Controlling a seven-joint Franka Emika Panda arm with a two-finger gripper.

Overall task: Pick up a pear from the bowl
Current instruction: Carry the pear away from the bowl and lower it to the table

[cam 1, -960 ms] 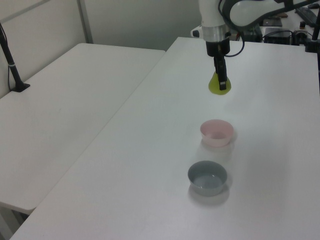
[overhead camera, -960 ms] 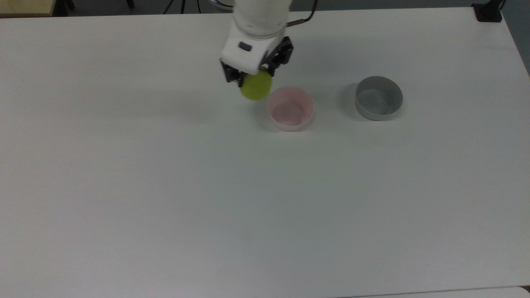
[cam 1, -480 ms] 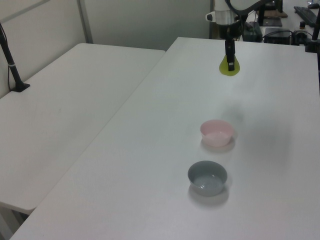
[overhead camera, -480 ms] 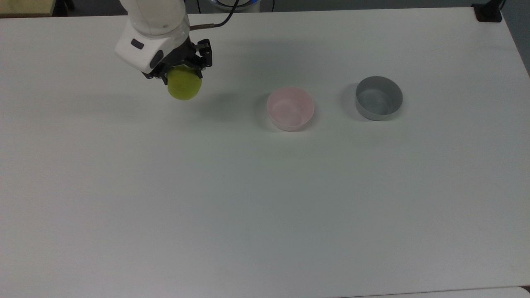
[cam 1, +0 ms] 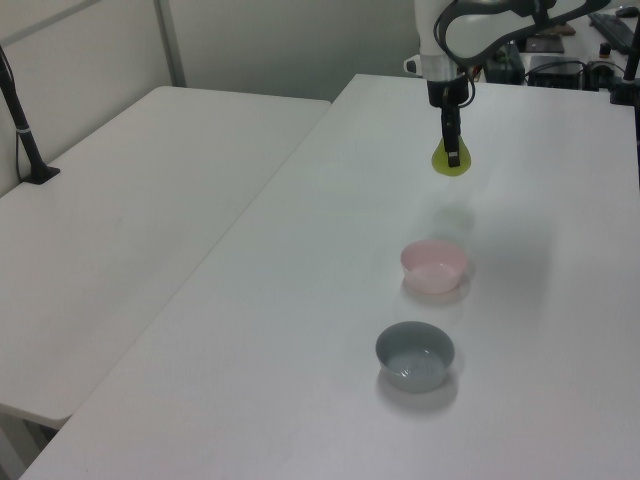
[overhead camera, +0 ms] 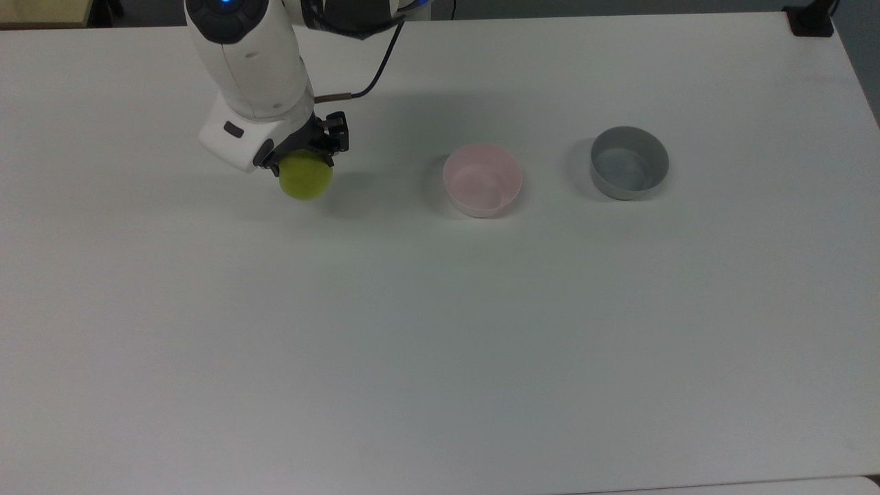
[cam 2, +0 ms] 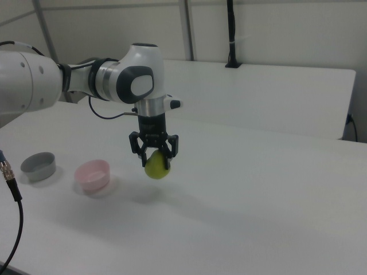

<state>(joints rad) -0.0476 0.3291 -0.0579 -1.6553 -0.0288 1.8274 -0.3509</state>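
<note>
Currently, small rounded yellow-green pear (overhead camera: 306,177) clamped by black two-finger gripper (cam 2: 154,153) fingers above white table (overhead camera: 440,330), clear of pale pink bowl (overhead camera: 482,180); risk: smooth skin slipping, fruit dropping.

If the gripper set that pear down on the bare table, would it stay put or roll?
The pear looks rounded and smooth, so it would probably roll or rock on the flat table. It seems stiff: the gripper holds it without visible denting. Held around its middle, it may still slip.

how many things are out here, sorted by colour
yellow-green: 1, the pear held in the gripper
pink: 1, the bowl
grey: 1, the grey bowl
total: 3
</note>
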